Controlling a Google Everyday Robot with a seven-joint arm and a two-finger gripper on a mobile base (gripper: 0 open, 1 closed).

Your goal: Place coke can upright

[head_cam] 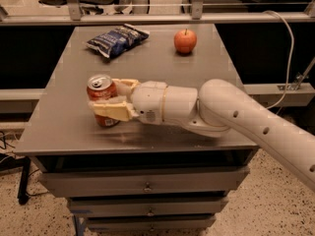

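Observation:
The coke can (102, 95) stands upright on the grey table (64, 127), near its front left part, pull-tab top facing up. My gripper (112, 98) reaches in from the right and its two pale fingers (112, 110) lie on either side of the can, one behind and one in front. The fingers are open around the can. The can's base looks down on the table surface.
A blue chip bag (117, 39) lies at the back left of the table. A red apple (185, 41) sits at the back right. Drawers (147, 186) are below the table front. A cable (288, 48) hangs at the right.

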